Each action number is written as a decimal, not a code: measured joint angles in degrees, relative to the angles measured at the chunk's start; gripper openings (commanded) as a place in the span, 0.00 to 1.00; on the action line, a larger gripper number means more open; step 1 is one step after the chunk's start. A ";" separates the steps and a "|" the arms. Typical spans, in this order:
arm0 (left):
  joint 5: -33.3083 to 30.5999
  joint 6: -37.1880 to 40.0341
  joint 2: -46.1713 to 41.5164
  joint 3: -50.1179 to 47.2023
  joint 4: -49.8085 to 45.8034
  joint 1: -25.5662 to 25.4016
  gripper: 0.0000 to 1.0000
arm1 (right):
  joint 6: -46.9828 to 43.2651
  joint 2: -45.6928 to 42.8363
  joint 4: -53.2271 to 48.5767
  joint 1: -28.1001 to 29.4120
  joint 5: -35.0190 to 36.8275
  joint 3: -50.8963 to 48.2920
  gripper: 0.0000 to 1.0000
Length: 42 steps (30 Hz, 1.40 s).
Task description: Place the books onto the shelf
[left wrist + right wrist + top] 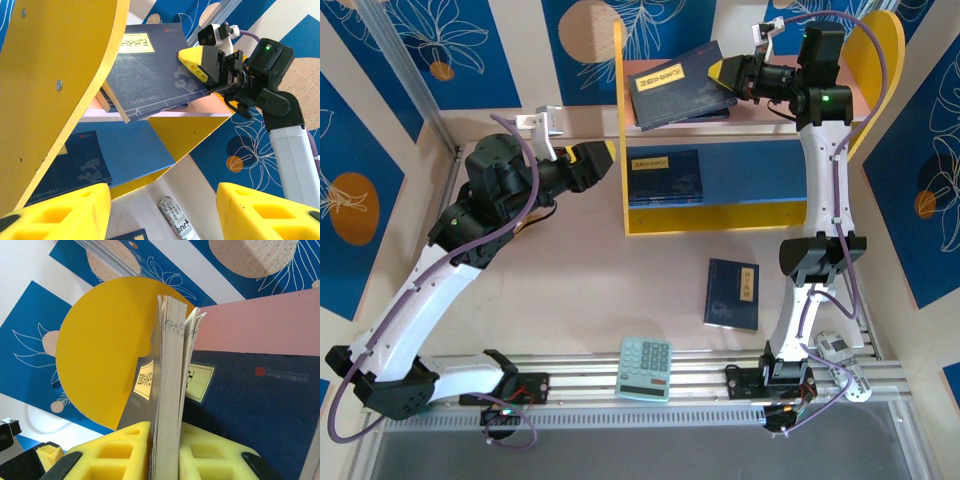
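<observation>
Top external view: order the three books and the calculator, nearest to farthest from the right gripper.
1. Top-board book, held in the right gripper.
2. Lower-board book, just below.
3. Table book, front right.
4. Calculator, near edge.

The left arm (405, 310) and right arm (823, 180) each had glossy white link shells between chunky black joint housings, with a purple cable (510, 225) looping alongside. The left gripper (162, 215) and right gripper (725, 75) wore blocky yellow fingers (60, 212) moulded with oblong recesses. A small green light (827, 97) glowed on the right arm's black wrist housing, and tiny dark screws dotted its white shell.
</observation>
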 measured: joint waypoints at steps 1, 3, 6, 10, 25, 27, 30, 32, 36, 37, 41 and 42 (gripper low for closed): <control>0.00 0.00 0.00 0.00 0.00 0.00 0.59 | 0.15 0.00 0.11 0.09 0.22 -0.09 0.18; 0.00 0.00 0.00 0.00 0.00 0.00 0.58 | 0.61 0.00 0.61 0.22 0.46 -0.46 0.17; 0.00 0.00 0.00 0.00 0.00 0.00 0.58 | 1.46 0.00 1.64 0.35 0.72 -1.90 0.16; -0.02 0.00 0.00 0.00 0.00 0.00 0.59 | 3.15 -0.72 5.07 0.55 1.64 -5.66 0.16; 0.00 -0.02 -0.04 0.00 0.04 0.00 0.59 | 6.01 -7.43 12.41 0.59 5.14 -16.83 0.17; 0.00 -0.04 -0.04 -0.02 0.04 0.00 0.59 | 5.79 -7.91 12.09 0.72 5.77 -17.31 0.17; 0.00 -0.13 -0.04 -0.02 0.07 0.00 0.58 | 5.33 -8.83 11.78 0.87 6.82 -18.34 0.16; 0.00 -0.17 -0.04 -0.02 0.09 0.00 0.58 | 4.94 -9.64 11.72 0.96 7.69 -19.34 0.16; 0.02 -0.20 -0.07 -0.24 0.26 0.00 0.58 | 3.87 -11.32 10.88 1.33 9.60 -20.96 0.19; 0.02 -0.22 -0.09 -0.28 0.24 0.00 0.59 | 3.63 -11.56 10.32 1.51 10.01 -20.96 0.20; 0.02 -0.24 -0.26 -0.61 0.31 0.00 0.59 | 2.10 -12.15 8.52 2.05 12.26 -21.05 0.21; 0.02 -0.26 -0.37 -0.70 0.28 0.00 0.58 | 1.86 -12.33 8.33 2.10 12.70 -21.16 0.22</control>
